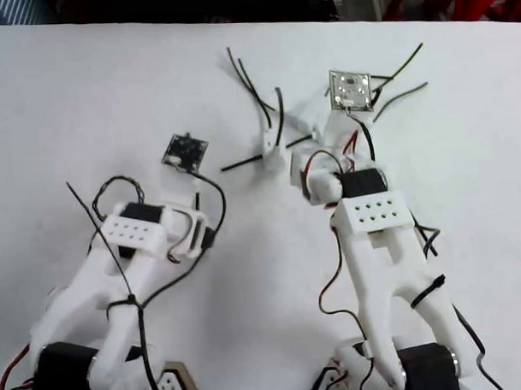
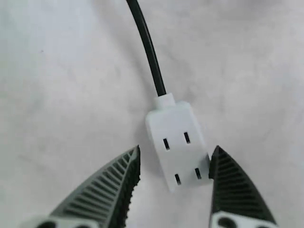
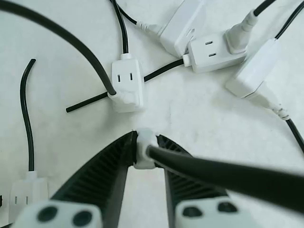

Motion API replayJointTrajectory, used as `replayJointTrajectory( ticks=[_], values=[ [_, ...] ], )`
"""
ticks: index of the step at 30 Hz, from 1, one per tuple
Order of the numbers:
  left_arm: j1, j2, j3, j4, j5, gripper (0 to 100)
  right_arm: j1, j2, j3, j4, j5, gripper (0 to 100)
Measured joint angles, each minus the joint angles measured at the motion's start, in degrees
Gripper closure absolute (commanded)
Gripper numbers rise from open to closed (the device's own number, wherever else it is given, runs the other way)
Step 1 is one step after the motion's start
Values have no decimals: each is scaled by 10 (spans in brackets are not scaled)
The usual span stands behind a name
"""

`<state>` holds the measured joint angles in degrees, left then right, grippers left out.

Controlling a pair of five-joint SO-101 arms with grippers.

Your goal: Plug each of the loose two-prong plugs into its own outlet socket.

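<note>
My right gripper [image 3: 145,140] is shut on a white two-prong plug [image 3: 144,151] whose thick black cord runs back past the camera. Just ahead of it lies a white outlet socket [image 3: 127,83] with two slots facing up and black cords crossing beside it. My left gripper [image 2: 176,153] is open low over the table, its ribbed fingers [image 2: 118,190] on either side of another white socket block [image 2: 178,142] with a black cord; one finger is close against the block's side. In the high view the right gripper [image 1: 309,166] sits beside the socket [image 1: 270,144].
Past the near socket, several more white plugs and sockets [image 3: 211,51] lie clustered with black cords [image 3: 24,109] spread around them. Another white socket [image 3: 26,195] lies off to the side. The white table [image 1: 86,98] is bare toward the far left.
</note>
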<state>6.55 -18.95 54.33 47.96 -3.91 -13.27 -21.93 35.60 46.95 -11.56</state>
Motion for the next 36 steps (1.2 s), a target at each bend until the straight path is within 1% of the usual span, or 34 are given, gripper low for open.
replayJointTrajectory(
  ticks=[5,9,11,13,16,19,22,29,32,34,36],
  values=[
    [0,1,1,-7,0,767,0,1,6,0,0,981],
    [0,44,-10,-5,-3,768,0,1,6,0,0,981],
    [0,82,-38,17,-2,770,0,1,6,0,0,981],
    [0,129,-77,45,-18,771,0,1,6,0,0,981],
    [0,200,-156,92,-77,771,0,1,6,0,0,981],
    [0,249,-215,113,-129,771,0,1,6,0,0,981],
    [0,264,-252,115,-186,771,0,1,6,0,0,981],
    [0,268,-309,107,-363,763,0,1,6,0,0,981],
    [0,268,-309,84,-430,700,0,1,6,0,0,981],
    [0,268,-309,73,-445,658,0,1,6,0,0,981],
    [0,268,-309,70,-447,639,0,1,6,0,0,981]
  ],
)
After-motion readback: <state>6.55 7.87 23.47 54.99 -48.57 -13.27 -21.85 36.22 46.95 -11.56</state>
